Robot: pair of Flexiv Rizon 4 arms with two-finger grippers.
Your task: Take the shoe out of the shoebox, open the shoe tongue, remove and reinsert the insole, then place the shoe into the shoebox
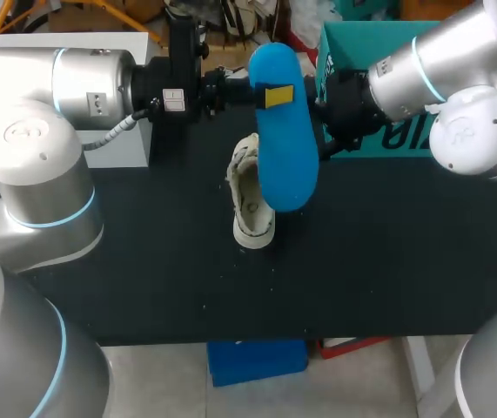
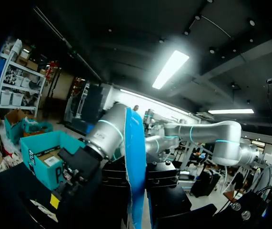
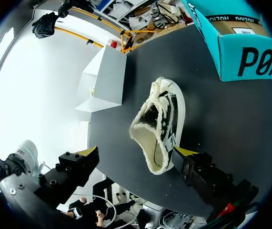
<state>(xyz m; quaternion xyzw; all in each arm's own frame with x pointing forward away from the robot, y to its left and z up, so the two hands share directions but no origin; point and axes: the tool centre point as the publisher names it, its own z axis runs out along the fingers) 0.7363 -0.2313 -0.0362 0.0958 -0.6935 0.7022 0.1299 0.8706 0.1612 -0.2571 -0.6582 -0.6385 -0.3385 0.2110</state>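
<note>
Overhead, left claw (image 1: 272, 95) pinches blue insole (image 1: 285, 165); shoe (image 1: 250, 207) below.

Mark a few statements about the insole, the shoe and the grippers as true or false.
1. The left gripper is shut on the insole. True.
2. The shoe is in the shoebox. False: it sits on the table, outside the shoebox.
3. The right gripper is open. True.
4. The insole lies flat on the table. False: it is held up in the air above the shoe.
</note>
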